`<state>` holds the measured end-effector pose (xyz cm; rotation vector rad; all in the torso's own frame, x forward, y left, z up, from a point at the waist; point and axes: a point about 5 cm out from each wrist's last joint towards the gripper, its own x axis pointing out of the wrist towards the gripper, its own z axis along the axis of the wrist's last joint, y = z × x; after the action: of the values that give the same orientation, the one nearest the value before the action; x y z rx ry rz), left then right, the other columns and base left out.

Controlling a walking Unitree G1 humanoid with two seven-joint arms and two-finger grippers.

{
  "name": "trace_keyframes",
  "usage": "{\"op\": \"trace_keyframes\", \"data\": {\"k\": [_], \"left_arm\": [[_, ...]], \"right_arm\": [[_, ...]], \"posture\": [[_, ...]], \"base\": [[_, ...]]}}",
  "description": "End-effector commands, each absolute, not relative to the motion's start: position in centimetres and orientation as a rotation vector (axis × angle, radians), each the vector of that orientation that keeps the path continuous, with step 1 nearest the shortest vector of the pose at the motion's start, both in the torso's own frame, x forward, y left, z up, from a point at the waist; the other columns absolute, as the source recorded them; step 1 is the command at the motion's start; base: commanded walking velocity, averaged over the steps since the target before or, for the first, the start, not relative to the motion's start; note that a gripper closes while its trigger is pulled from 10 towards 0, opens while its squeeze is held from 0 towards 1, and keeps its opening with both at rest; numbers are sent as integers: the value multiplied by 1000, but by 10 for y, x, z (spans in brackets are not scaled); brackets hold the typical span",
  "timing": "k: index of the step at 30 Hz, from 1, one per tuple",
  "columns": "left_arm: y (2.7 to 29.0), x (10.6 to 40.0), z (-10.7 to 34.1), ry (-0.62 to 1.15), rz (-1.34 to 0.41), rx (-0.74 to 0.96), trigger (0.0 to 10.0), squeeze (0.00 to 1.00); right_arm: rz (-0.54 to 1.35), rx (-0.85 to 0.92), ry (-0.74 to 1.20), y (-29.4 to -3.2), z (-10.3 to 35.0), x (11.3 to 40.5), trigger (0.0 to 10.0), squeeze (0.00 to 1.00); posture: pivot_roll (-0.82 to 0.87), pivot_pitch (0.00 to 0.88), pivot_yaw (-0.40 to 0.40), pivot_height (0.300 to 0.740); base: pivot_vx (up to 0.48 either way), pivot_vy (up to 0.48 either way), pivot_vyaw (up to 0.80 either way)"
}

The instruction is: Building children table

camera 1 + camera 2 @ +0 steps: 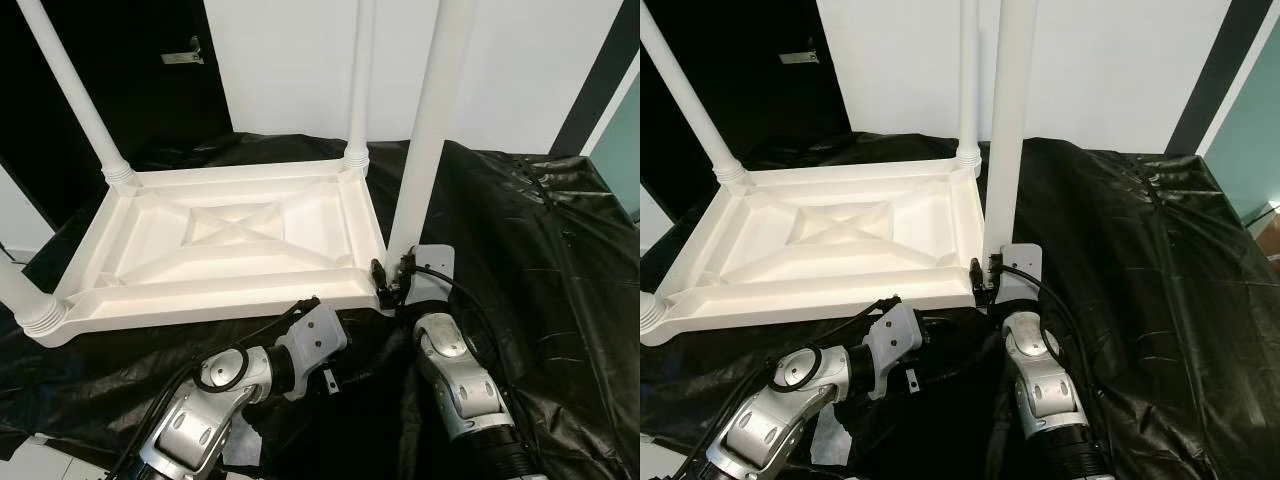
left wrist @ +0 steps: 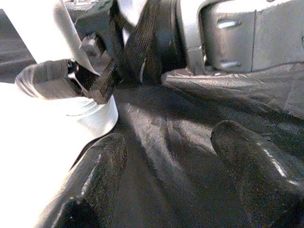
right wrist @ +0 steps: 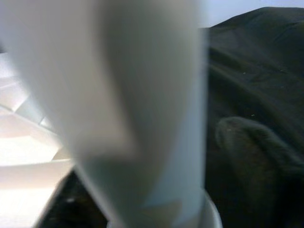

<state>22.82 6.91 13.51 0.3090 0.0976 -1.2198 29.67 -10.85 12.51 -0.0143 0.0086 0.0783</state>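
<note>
Last leg going in, tabletop flipped so the sockets face up

The white plastic tabletop (image 1: 220, 250) lies upside down on a crinkly black sheet (image 1: 530, 260), ribbed underside up with an X brace in the middle. The right hand (image 1: 392, 280) is open around the near-right leg (image 1: 430, 120) just above its corner socket, I'd guess to hold the smooth round tube upright. The left hand (image 2: 161, 180) hovers over the sheet beside it, fingers apart, holding nothing.

Right gripper (image 1: 392, 281) open, arm raised forward; left gripper (image 2: 166, 180) spread, low.
</note>
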Motion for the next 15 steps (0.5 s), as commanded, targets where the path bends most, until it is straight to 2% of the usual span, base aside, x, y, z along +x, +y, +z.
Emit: {"op": "trace_keyframes", "data": {"k": [1, 6, 12, 13, 15], "left_arm": [[70, 229, 135, 110, -1212, 302, 10000, 0], [70, 228, 134, 110, -1211, 299, 10000, 0], [71, 229, 135, 106, -1198, 296, 10000, 0], [71, 229, 135, 104, -1191, 294, 10000, 0], [72, 231, 134, 99, -1176, 290, 10000, 0]], "right_arm": [[84, -7, -13, -113, 128, 295, 10000, 1000], [127, 4, -43, -120, 132, 291, 10000, 1000], [222, 4, -76, -139, 130, 284, 10000, 1000], [249, -6, -75, -143, 128, 284, 10000, 0], [286, -16, -73, -146, 126, 284, 10000, 0]], "posture": [[-52, 0, 2, 740], [-49, 0, -2, 740], [-45, 0, -6, 740], [-45, 0, -6, 740], [-42, 0, -5, 740]], "base": [[0, 0, 0], [0, 0, 0], [0, 0, 0], [0, 0, 0], [0, 0, 0]]}}
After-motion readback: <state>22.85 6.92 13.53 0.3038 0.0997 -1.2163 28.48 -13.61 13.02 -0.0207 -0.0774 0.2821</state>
